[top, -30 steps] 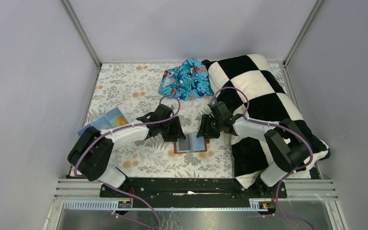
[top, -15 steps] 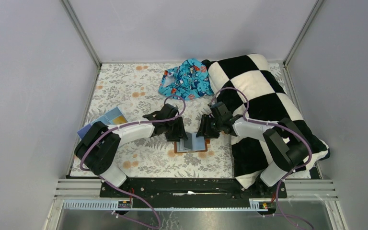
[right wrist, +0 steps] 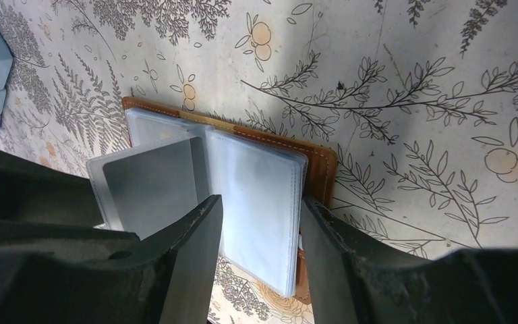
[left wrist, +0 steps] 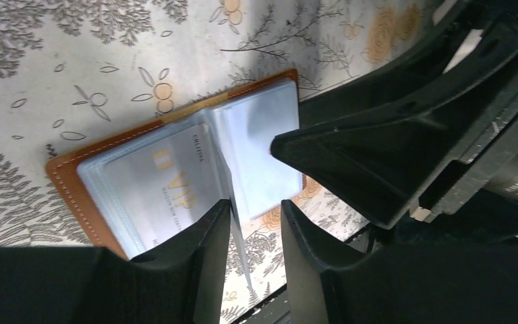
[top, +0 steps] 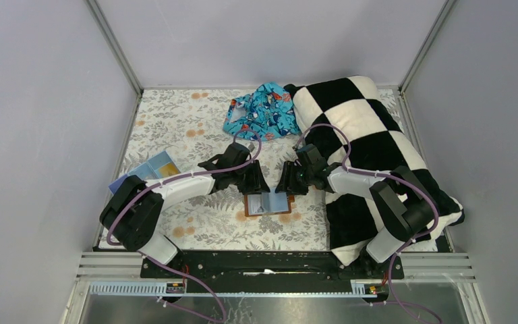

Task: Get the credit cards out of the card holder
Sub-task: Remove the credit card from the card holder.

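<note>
**Hovering at an open card holder**

Near the centre of the top view, the card holder [top: 268,204] lies open and flat on the floral desk [top: 175,121]. The left and right hands are close together at the middle of its upper edge. From there, the raised leaf [top: 268,200] at the spine is only a pale sliver.

The left wrist view alone shows a credit card [left wrist: 168,182] with gold "VIP" lettering, tucked in a clear sleeve on the holder's left page. The left hand [left wrist: 255,216] has its fingers narrowly apart. The leaf [left wrist: 231,202] stands edge-on in that gap against one finger, with desk pattern visible beside it.

The right wrist view shows the leaf's broad grey face [right wrist: 150,185]. The right hand [right wrist: 260,209] is half open over the right-hand sleeve.

The top view also takes in the light-blue box [top: 150,170] at left, the patterned cloth [top: 263,111] and the checkered blanket [top: 371,135].
</note>
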`<state>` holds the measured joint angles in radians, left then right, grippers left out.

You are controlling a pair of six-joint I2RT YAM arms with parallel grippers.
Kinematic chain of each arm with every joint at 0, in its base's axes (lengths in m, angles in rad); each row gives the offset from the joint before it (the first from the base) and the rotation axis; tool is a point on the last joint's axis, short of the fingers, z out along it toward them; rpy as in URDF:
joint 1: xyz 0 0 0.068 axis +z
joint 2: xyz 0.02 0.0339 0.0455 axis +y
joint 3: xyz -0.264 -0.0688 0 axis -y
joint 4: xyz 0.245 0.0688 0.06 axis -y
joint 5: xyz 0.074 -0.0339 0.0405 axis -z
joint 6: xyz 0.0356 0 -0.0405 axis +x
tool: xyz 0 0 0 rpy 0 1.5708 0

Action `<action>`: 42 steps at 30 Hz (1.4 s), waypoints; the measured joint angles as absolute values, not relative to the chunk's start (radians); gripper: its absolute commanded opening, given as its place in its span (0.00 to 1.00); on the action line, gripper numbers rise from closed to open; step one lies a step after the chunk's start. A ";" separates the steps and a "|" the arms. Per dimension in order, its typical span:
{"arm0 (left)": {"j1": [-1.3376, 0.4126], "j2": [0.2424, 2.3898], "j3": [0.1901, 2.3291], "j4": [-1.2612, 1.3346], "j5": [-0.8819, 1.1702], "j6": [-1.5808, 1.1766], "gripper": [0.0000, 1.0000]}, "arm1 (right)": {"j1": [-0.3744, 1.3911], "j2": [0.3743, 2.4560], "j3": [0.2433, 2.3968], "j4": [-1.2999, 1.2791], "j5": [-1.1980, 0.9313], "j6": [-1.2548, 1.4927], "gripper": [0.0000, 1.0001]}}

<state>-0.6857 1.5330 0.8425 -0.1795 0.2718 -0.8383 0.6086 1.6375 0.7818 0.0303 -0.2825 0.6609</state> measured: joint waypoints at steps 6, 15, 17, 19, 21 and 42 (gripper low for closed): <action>-0.686 1.534 0.842 -0.139 0.321 -0.850 0.37 | 0.609 1.637 0.780 0.036 -0.282 0.664 0.54; -0.687 1.551 0.842 -0.088 0.373 -0.864 0.37 | 0.607 1.604 0.760 0.023 -0.261 0.663 0.54; -0.689 1.564 0.842 -0.056 0.400 -0.873 0.37 | 0.600 1.585 0.757 0.003 -0.247 0.662 0.54; -0.692 1.581 0.842 -0.030 0.424 -0.880 0.38 | 0.585 1.562 0.753 -0.018 -0.239 0.659 0.55; -0.696 1.593 0.842 -0.017 0.442 -0.887 0.41 | 0.564 1.532 0.748 -0.037 -0.220 0.652 0.55; -0.702 1.564 0.752 -0.033 0.341 -0.949 0.52 | 0.612 1.528 0.715 0.072 -0.356 0.683 0.50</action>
